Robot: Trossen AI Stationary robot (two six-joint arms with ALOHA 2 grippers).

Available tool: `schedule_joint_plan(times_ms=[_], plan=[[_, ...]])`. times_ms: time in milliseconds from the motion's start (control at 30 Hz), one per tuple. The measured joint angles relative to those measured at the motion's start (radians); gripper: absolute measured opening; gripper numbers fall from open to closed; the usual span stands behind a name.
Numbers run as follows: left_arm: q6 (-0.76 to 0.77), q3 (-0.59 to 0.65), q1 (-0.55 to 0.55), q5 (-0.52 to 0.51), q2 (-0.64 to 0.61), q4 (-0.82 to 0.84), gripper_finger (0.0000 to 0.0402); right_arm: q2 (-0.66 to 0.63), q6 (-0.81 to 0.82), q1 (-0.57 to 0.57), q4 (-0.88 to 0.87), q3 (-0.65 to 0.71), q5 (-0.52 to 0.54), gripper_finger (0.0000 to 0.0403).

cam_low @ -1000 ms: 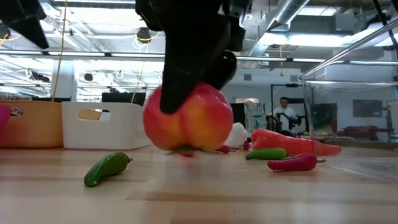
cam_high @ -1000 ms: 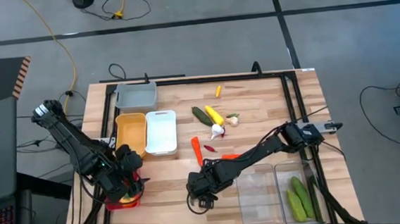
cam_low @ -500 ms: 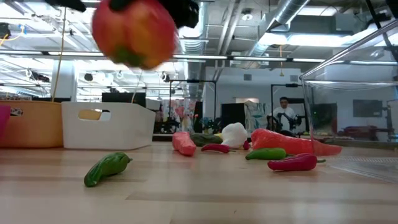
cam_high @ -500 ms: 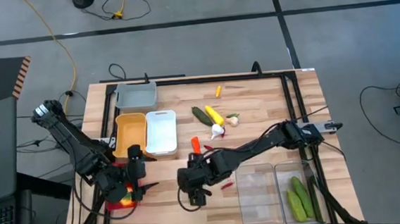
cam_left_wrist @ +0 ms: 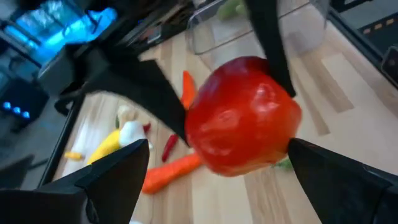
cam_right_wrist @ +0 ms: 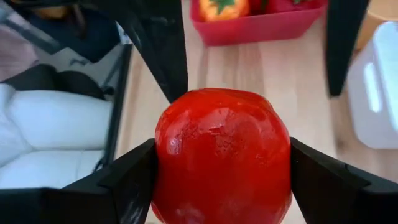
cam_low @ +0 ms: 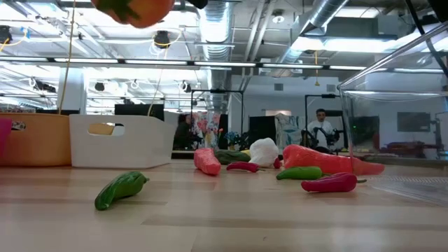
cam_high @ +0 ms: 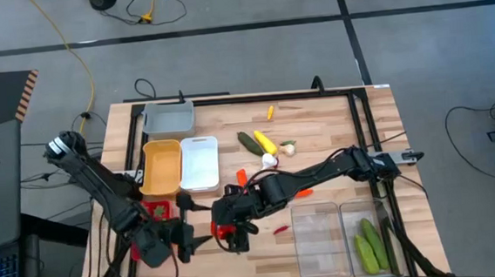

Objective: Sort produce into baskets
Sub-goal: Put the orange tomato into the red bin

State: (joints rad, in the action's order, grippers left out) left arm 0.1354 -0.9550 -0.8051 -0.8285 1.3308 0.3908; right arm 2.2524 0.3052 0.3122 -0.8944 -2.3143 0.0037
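Right gripper [cam_high: 230,230] clamped on red tomato [cam_left_wrist: 242,124], lower centre of high view, lifted clear of table [cam_high: 316,125]. Left gripper [cam_high: 190,237] spread wide, just left of it, fingers [cam_left_wrist: 112,177] flanking the tomato in own wrist view. Cannot tell whether tomato sits between those tips or just ahead of them.

Risks:
- Smooth, glossy, near-round skin against narrow hard fingers: little contact, easy to squirt out under a squeeze or a jolt.
- Looks like a handover. Letting go before the other jaws bite means a drop, then a roll across flat wood.
- Two grippers nose to nose: finger-on-finger clash if either creeps in off-axis.
- Green pepper [cam_low: 120,189] lying low left in low view: possible deflector for a dropped tomato.

Materials, outward:
- Table: pale planked wood, matte.
- Red basket [cam_high: 158,209], left of the grippers: shallow rigid plastic, an orange-red piece already inside.
- Yellow basket [cam_high: 162,166] and white basket [cam_high: 199,164] above it, side by side; grey basket [cam_high: 169,118] beyond. Opaque, rounded corners.
- Clear bins [cam_high: 318,243], lower right: transparent thin walls, green cucumbers [cam_high: 370,243] in the right-hand one.
- Centre scatter: tapered orange carrot [cam_low: 329,161], slim curved red chili [cam_low: 329,183], lumpy white garlic [cam_low: 264,152].
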Motion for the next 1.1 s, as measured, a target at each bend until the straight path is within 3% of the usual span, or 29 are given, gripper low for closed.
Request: schedule_joint_plan(times_ms=[300, 667, 1100], plan=[[-0.181, 0.0, -0.003, -0.052, 0.086, -0.158, 0.0375, -0.002, 0.051, -0.008, 0.016, -0.022, -0.08, 0.0342], [-0.179, 0.0, -0.003, -0.055, 0.097, -0.18, 0.0371, -0.002, 0.09, -0.015, 0.021, -0.021, -0.119, 0.0343], [-0.186, 0.0, -0.003, -0.044, 0.096, -0.178, 0.026, -0.002, 0.09, -0.015, 0.029, -0.02, -0.118, 0.0353]])
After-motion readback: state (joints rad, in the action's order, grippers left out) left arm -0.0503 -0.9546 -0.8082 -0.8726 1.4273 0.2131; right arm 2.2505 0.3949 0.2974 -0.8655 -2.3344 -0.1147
